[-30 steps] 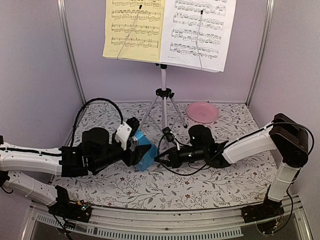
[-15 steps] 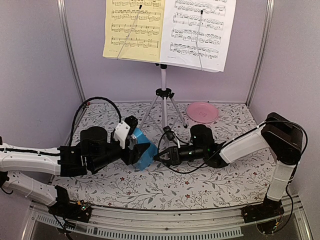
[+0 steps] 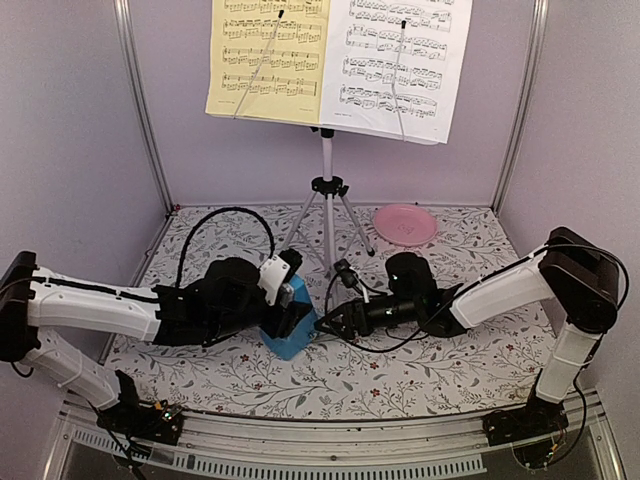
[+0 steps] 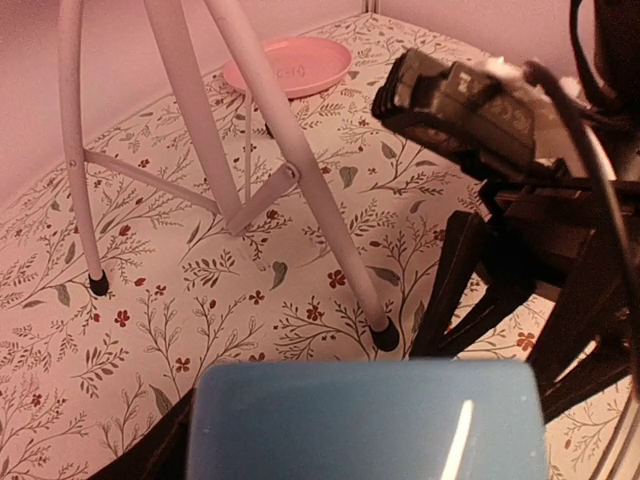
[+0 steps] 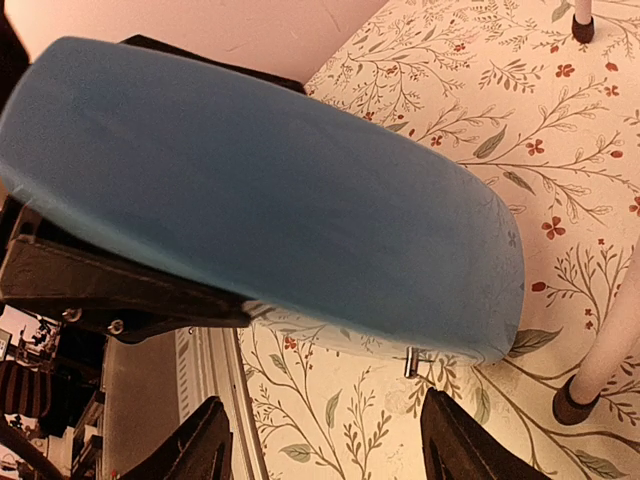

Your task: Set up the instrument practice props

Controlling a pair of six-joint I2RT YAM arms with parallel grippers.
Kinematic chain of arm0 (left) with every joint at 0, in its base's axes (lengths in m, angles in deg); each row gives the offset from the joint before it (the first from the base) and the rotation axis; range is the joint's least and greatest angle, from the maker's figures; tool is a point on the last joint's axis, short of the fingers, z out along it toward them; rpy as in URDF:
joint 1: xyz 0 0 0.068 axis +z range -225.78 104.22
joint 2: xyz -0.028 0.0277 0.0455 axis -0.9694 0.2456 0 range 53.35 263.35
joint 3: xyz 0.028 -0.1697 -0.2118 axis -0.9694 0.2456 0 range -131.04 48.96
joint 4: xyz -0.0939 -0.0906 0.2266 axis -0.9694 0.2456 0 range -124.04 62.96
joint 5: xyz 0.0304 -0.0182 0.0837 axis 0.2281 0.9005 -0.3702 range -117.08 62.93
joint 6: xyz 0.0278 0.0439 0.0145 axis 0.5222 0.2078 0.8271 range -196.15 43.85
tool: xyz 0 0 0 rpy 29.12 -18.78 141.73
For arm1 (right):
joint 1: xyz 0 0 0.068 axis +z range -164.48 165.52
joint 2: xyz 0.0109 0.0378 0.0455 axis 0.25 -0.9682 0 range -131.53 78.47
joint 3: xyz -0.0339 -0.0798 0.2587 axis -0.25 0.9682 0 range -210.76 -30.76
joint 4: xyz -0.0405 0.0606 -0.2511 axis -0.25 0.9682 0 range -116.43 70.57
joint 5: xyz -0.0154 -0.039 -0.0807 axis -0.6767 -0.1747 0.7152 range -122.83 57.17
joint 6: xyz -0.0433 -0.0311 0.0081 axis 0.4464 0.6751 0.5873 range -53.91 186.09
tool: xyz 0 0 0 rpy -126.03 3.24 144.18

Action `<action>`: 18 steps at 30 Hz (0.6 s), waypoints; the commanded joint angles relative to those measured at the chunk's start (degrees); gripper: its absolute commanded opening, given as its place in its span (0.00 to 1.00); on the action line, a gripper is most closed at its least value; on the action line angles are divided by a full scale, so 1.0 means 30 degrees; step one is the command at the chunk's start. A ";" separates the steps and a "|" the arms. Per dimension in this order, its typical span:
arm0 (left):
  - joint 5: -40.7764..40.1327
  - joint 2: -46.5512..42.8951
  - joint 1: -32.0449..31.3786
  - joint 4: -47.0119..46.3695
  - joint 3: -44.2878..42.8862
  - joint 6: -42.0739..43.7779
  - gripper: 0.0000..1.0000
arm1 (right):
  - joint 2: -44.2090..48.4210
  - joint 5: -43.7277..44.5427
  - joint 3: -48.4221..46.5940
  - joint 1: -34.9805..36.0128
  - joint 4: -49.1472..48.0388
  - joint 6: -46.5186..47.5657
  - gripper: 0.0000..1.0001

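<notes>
Nearest me, my left gripper [image 3: 296,320] has its fingers clamped on the blue metronome [image 3: 283,342]. It sits low over the middle of the floral tabletop [image 3: 420,372], and I cannot tell whether its base touches. My right gripper [image 3: 322,325] faces it from the other side. Its fingers are spread wide and hold nothing, with the tips just beside the blue body. Behind them the music stand [image 3: 326,160] is planted on its silver tripod legs. The pink plate [image 3: 405,223] lies to their right near the back wall. Highest and farthest, the yellow sheet [image 3: 268,55] and the white sheet [image 3: 395,65] rest side by side on the stand.
</notes>
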 commanded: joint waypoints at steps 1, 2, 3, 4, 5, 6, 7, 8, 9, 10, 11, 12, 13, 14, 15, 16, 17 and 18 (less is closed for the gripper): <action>0.0321 0.0815 0.0969 -0.1526 -0.1715 -0.0412 0.17 | 0.1642 0.1065 0.0594 -0.0090 0.1314 0.0991 0.69; 0.0436 0.1139 0.1129 -0.1420 -0.1908 -0.0422 0.17 | 0.1867 0.1162 0.0660 -0.0088 0.1529 0.1062 0.70; 0.0480 0.1396 0.1248 -0.1407 -0.2046 -0.0394 0.17 | 0.2085 0.1225 0.0716 -0.0096 0.1724 0.1155 0.71; 0.0595 0.1564 0.1307 -0.1515 -0.2144 -0.0324 0.17 | 0.2303 0.1343 0.0781 -0.0111 0.1943 0.1213 0.71; 0.0756 0.1694 0.1391 -0.1708 -0.2189 -0.0275 0.17 | 0.2539 0.1424 0.0833 -0.0117 0.2113 0.1269 0.72; 0.0956 0.1813 0.1457 -0.1922 -0.2224 -0.0240 0.17 | 0.2777 0.1547 0.0844 -0.0110 0.2317 0.1300 0.72; 0.1120 0.1942 0.1524 -0.2129 -0.2269 -0.0279 0.17 | 0.3023 0.1665 0.0860 -0.0106 0.2500 0.1416 0.72; 0.1228 0.2090 0.1554 -0.2213 -0.2362 -0.0343 0.18 | 0.3277 0.1790 0.0821 -0.0094 0.2699 0.1476 0.72; 0.1341 0.2284 0.1609 -0.2231 -0.2462 -0.0420 0.19 | 0.3521 0.1930 0.0754 -0.0104 0.2918 0.1577 0.73; 0.1399 0.2488 0.1616 -0.2189 -0.2591 -0.0500 0.20 | 0.3764 0.2050 0.0654 -0.0108 0.3285 0.1765 0.73; 0.1421 0.2747 0.1650 -0.2078 -0.2717 -0.0715 0.22 | 0.3937 0.2182 0.0426 -0.0131 0.3727 0.1900 0.73; 0.1515 0.2923 0.1683 -0.1990 -0.2777 -0.0925 0.25 | 0.4123 0.2257 0.0021 -0.0117 0.4262 0.2128 0.73; 0.1739 0.3051 0.1750 -0.2097 -0.2748 -0.1116 0.26 | 0.4253 0.2355 -0.0294 -0.0103 0.4790 0.2306 0.74; 0.1892 0.3122 0.1780 -0.2246 -0.2653 -0.1308 0.28 | 0.4383 0.2565 -0.0619 -0.0108 0.5303 0.2585 0.74; 0.1929 0.3160 0.1813 -0.2389 -0.2516 -0.1541 0.31 | 0.4546 0.2800 -0.0891 -0.0094 0.5701 0.2763 0.75; 0.1934 0.3168 0.1828 -0.2480 -0.2408 -0.1694 0.35 | 0.4738 0.3078 -0.1086 -0.0100 0.6051 0.2882 0.76; 0.1984 0.3111 0.1874 -0.2510 -0.2332 -0.1761 0.42 | 0.4934 0.3365 -0.1290 -0.0097 0.6310 0.3078 0.77; 0.2014 0.3060 0.1880 -0.2473 -0.2293 -0.1821 0.49 | 0.5157 0.3750 -0.1432 -0.0130 0.6537 0.3181 0.79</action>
